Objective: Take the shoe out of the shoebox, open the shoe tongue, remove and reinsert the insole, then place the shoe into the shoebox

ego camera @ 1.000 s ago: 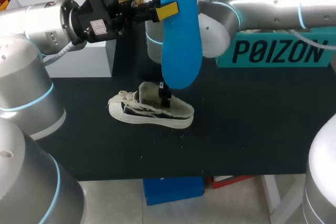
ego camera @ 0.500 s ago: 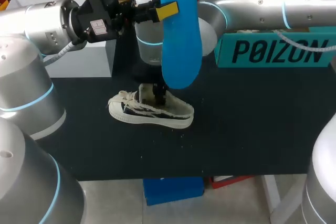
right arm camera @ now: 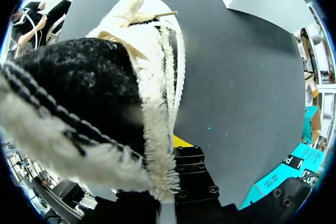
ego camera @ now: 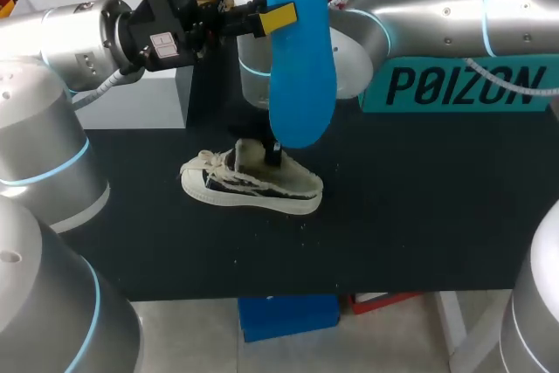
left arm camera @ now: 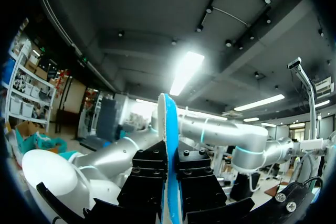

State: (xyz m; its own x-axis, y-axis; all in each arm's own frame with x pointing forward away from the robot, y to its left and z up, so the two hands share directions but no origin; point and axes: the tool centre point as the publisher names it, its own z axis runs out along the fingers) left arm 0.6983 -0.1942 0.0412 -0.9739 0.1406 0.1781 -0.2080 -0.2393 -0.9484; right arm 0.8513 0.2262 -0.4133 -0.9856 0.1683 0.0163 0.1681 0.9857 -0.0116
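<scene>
Table (ego camera: 419,216): shoebox (ego camera: 454,85) far back, beyond right gripper (ego camera: 272,156). Shoe (ego camera: 249,185) lies sideways straight below left gripper (ego camera: 278,17), right gripper pinching its edge. Insole (ego camera: 301,67) hangs upright, clamped in left gripper, lower end nearest shoe.

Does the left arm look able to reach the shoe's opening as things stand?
Probably not cleanly: the right gripper occupies the opening of the shoe, and the left gripper is shut on the insole high above it.
</scene>
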